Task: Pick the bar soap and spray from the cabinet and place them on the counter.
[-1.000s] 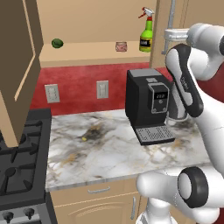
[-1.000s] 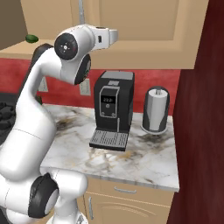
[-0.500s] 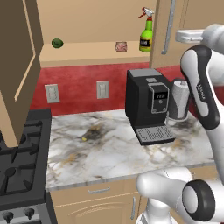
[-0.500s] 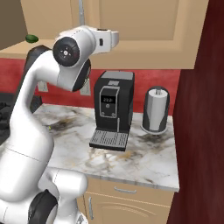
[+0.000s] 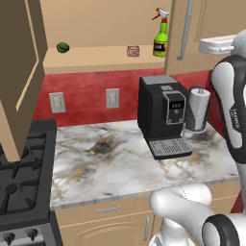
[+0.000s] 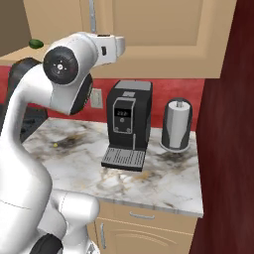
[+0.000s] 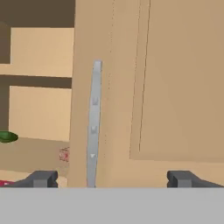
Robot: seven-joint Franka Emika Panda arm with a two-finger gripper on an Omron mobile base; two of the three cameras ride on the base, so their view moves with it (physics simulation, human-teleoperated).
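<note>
sitting on the cabinet [image 5: 103, 55] shelf, the bar soap [image 5: 133, 51] looks a small, stiff, light block, likely slick on its broad faces, so a pinch across its two narrow sides, low enough to catch the edges squarely, seems the safer hold; it lies near the middle of the shelf, just left of the spray [image 5: 161, 39], which stands upright at the right end, close beside the closed right door. the spray looks like light hard plastic, top-heavy with its red trigger, and would tip easily if nudged, so its green body below the white neck is the part to take, not the nozzle. a small dark green ball [image 5: 63, 47] sits well apart at the left end of the shelf. below, the counter [image 5: 110, 161] carries a black coffee machine [image 5: 163, 115] and a paper towel roll just beside it, with bare marble left of them as the likely landing place, and the stove [image 5: 21, 182] at the far left. the gripper [image 7: 111, 178] has its fingertips spread wide with nothing between them, facing the closed door and its long metal handle [image 7: 93, 124], the soap a faint pink patch left of that handle in the hand view. compared with a second ago, the arm has swung rightward and slightly down in the left base view, uncovering the paper towel roll, and the jaws have widened a little to full spread; soap and spray are unmoved
</note>
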